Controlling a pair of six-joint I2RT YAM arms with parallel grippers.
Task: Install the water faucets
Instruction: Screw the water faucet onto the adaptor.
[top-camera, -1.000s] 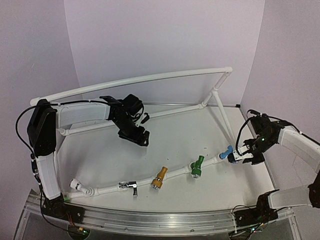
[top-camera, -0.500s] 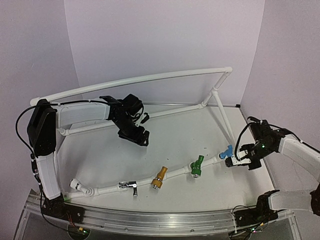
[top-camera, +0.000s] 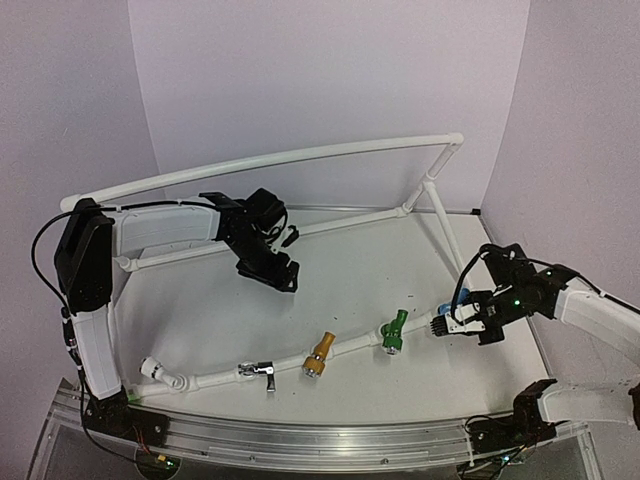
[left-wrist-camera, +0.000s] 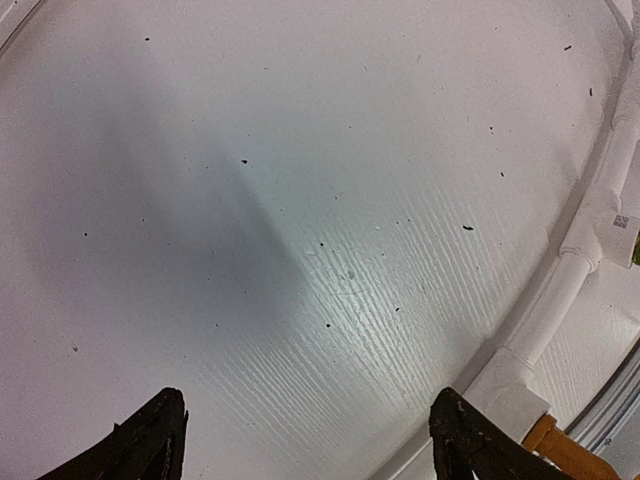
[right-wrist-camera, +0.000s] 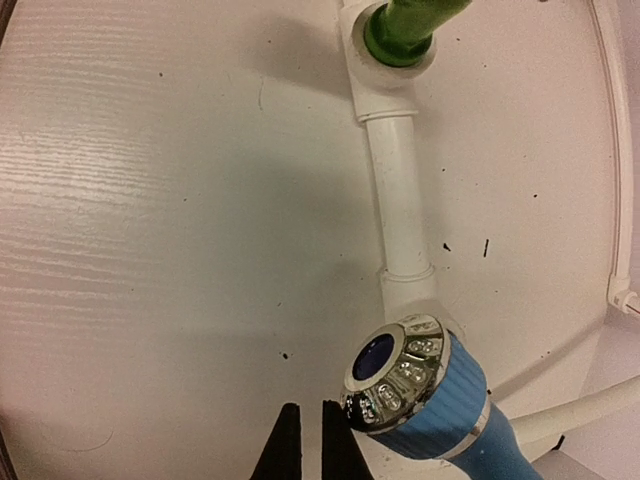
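Four water faucets stand along the white front pipe (top-camera: 350, 346): silver (top-camera: 262, 372), yellow (top-camera: 319, 357), green (top-camera: 394, 333) and blue (top-camera: 446, 309). The blue one is partly covered by my right gripper (top-camera: 438, 325). In the right wrist view that gripper (right-wrist-camera: 310, 445) is shut with nothing between its fingers. Its tips sit just left of the blue faucet's (right-wrist-camera: 425, 395) chrome nozzle, and the green faucet (right-wrist-camera: 405, 25) sits farther along the pipe. My left gripper (top-camera: 276, 276) hangs open over bare table behind the pipe. Its fingers (left-wrist-camera: 150, 445) are spread wide and hold nothing.
A white PVC frame (top-camera: 300, 155) arches over the back of the table and runs down the right side. In the left wrist view the pipe (left-wrist-camera: 590, 245) runs along the right edge, with a bit of the yellow faucet (left-wrist-camera: 570, 452) at the bottom. A metal rail (top-camera: 300, 440) borders the front.
My right gripper has shut and slid left from beside the blue faucet, so its tip now sits at that faucet's nozzle. The left arm has not moved.
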